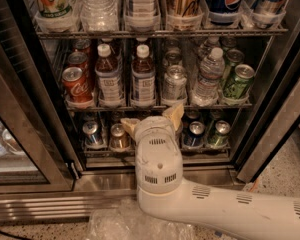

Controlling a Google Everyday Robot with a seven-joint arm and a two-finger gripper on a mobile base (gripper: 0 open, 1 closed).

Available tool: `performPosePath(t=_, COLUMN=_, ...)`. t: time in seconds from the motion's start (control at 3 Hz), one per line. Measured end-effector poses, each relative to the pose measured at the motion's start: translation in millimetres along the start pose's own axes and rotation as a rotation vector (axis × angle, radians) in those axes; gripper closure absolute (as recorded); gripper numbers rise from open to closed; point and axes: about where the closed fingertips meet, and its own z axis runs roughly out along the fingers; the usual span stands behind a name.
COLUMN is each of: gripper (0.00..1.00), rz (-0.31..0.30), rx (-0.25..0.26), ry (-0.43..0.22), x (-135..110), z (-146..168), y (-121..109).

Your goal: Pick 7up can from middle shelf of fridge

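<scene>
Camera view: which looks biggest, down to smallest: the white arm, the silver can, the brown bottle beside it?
1. White arm, though nearness to the camera inflates it.
2. Brown bottle.
3. 7up can.
The gripper, open, sits just below the middle shelf.

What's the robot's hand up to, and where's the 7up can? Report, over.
Gripper open, low, before the bottom rack, under middle shelf. 7up can untouched on that shelf, front row. Brown bottle and water bottle flank it.

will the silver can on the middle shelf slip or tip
The silver-grey aluminium drink can looks shiny, so probably slippery. Upright beside a white-capped brown bottle, it likely won't tip far. The open gripper sits just below the wire middle shelf.
</scene>
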Motion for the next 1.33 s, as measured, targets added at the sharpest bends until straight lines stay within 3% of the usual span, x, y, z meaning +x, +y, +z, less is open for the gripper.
performPosePath(t=0.33, gripper=0.00, rz=-0.051, rx=0.134, ry=-0.113, x=-21.0, z=-10.2, y=-20.8)
performPosePath(t=0.67, gripper=0.00, rz=-0.006, rx=0.275, ry=-0.187, x=-33.8, z=-39.3, y=-55.3)
performPosePath(t=1.0, gripper=0.00, rz=-0.037, rx=0.318, ry=-0.175, x=-35.3, z=-43.0, y=-64.3)
performPosePath(t=1.33, gripper=0.00, rz=-0.038, rx=0.311, ry=-0.167, x=-32.6, z=-38.5, y=-61.6)
